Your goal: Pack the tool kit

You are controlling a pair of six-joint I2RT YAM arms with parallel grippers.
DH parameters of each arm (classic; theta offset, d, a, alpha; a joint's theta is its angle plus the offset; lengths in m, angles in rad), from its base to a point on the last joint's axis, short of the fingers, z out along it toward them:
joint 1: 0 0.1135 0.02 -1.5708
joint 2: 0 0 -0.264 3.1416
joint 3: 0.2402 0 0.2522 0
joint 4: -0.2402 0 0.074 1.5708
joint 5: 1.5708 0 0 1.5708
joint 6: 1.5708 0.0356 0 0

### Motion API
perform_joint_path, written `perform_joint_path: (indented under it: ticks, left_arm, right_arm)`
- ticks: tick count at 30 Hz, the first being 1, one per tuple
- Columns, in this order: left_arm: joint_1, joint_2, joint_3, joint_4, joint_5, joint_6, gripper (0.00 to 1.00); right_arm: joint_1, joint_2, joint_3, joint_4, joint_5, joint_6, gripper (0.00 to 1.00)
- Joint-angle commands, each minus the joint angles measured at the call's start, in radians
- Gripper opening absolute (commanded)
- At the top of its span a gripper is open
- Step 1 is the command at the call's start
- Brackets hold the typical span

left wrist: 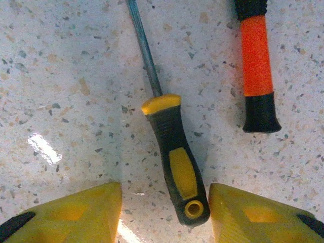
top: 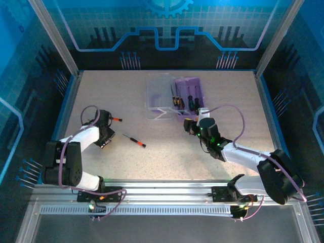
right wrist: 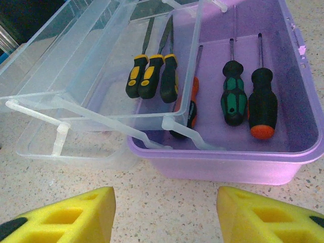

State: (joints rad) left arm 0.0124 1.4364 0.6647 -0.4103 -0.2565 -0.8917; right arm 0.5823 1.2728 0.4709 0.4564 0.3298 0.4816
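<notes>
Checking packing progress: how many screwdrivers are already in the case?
6. Three yellow-black ones together, seen through the clear lid; in the purple base, an orange one partly behind the lid's edge, a green one, a black orange-tipped one. The lid may hide others.

No legible text, brand, label, number on screwdrivers (right wrist: 262,104) or case (right wrist: 228,169).

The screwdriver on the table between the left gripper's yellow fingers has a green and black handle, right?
No. The screwdriver on the table between the yellow fingers of the left gripper has a yellow and black handle, not green. The left wrist view shows it.
</notes>
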Motion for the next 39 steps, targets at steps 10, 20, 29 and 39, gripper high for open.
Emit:
perform_joint_path:
  ticks: [10,20,29,39]
  left_arm:
    - [0.01,-0.157,-0.099,-0.074,-0.037,-0.018,0.42]
    - [0.044,-0.06,-0.025,-0.065,-0.035,0.08,0.5]
    - [0.055,-0.002,-0.014,-0.046,-0.035,0.105,0.41]
    - [0.055,-0.128,-0.051,-0.065,-0.036,0.137,0.27]
  right_arm:
    - [0.0,-0.034,-0.006,-0.013,0.005,0.009,0.56]
    - [0.0,-0.038,-0.005,-0.02,0.01,0.007,0.56]
    - [0.0,-0.041,-0.003,-0.025,0.014,0.003,0.56]
    - [0.0,-0.047,-0.006,-0.025,0.014,0.007,0.56]
